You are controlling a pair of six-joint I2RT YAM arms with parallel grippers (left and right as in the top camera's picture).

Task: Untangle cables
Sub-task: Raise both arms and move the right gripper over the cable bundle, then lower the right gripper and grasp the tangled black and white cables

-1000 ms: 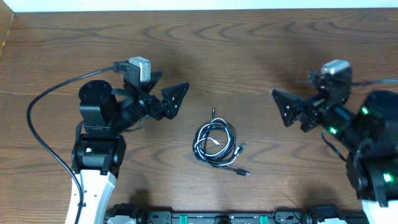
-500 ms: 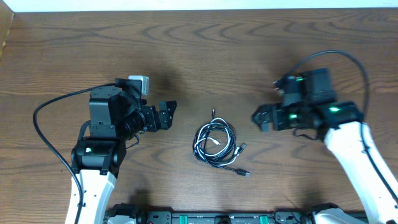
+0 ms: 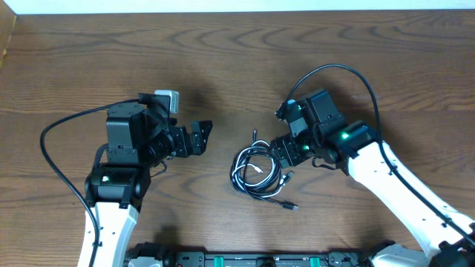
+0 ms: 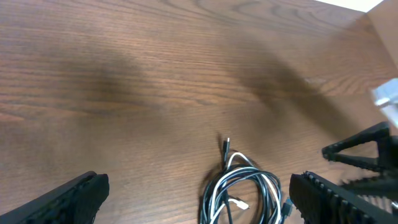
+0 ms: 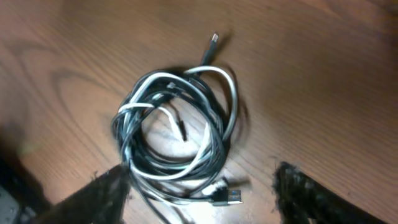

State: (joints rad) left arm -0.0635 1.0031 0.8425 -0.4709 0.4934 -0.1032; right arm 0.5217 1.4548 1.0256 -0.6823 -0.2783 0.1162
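Note:
The cables (image 3: pixel 257 172) lie in one coiled tangle of black and whitish strands on the wooden table, with plug ends sticking out at the top and lower right. They also show in the left wrist view (image 4: pixel 242 190) and the right wrist view (image 5: pixel 177 137). My right gripper (image 3: pixel 283 153) is open and hangs well above the coil's right edge; its fingers (image 5: pixel 202 199) straddle the near side with a USB plug (image 5: pixel 227 197) between them. My left gripper (image 3: pixel 199 138) is open and empty, left of the coil, its fingers (image 4: pixel 199 199) apart at the frame's bottom.
Thick black wires run from both arms: one loops left of the left arm (image 3: pixel 52 163), one arches over the right arm (image 3: pixel 349 74). A rail with fittings (image 3: pixel 260 259) lines the front table edge. The table's back edge (image 3: pixel 237 9) lies far off.
My right arm has swung left and forward, bringing its open gripper from the right side to over the coil's right edge. The left arm has barely moved in the last half second.

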